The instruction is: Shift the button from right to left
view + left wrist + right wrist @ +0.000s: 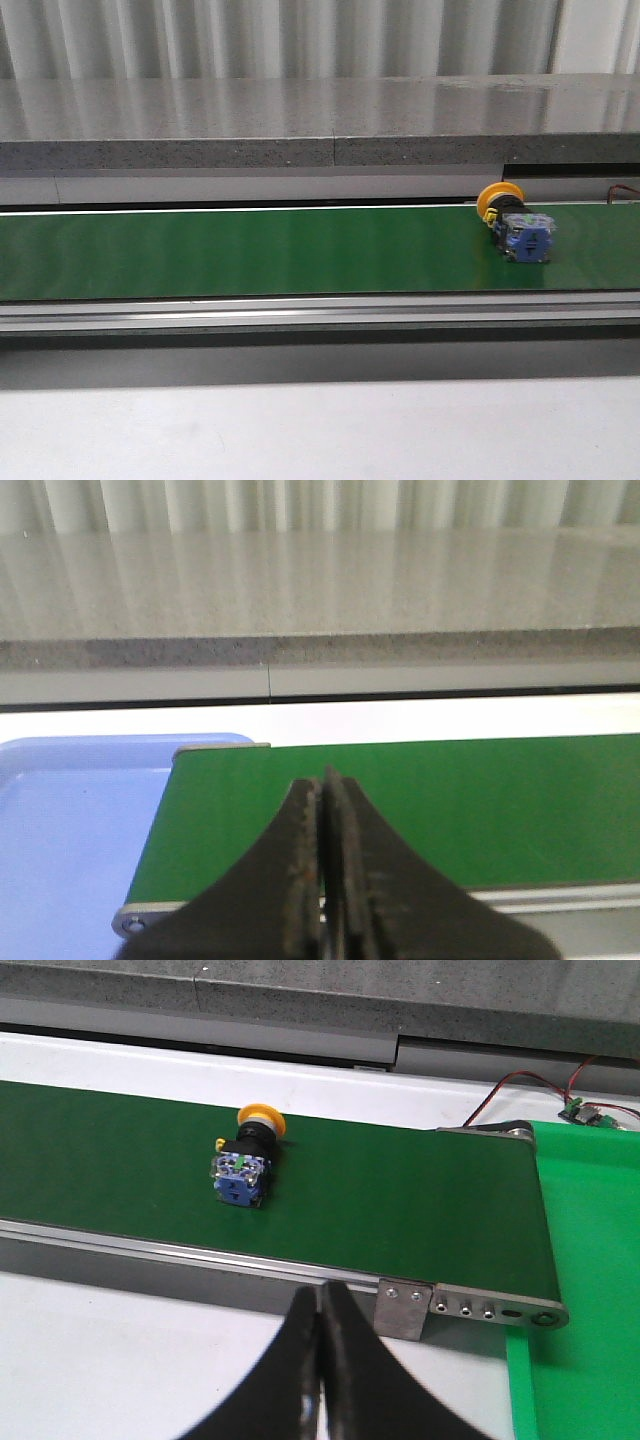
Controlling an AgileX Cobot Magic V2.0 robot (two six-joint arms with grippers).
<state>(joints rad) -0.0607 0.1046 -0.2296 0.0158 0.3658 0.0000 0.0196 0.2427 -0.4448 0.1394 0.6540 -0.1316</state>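
The button (pixel 518 227) lies on its side on the green conveyor belt (pixel 250 250) at the right, its orange-yellow ring toward the back and its blue body toward the front. It also shows in the right wrist view (pixel 245 1160). My right gripper (pixel 320 1295) is shut and empty, over the white table on the near side of the belt, apart from the button. My left gripper (pixel 322 780) is shut and empty, above the left end of the belt (pixel 450 800). Neither gripper shows in the front view.
A light blue tray (pixel 70 820) sits past the belt's left end. A green tray (pixel 590 1260) sits past the belt's right end, with a small circuit board and wires (pixel 585 1110) behind it. A grey stone ledge (pixel 320 120) runs behind the belt.
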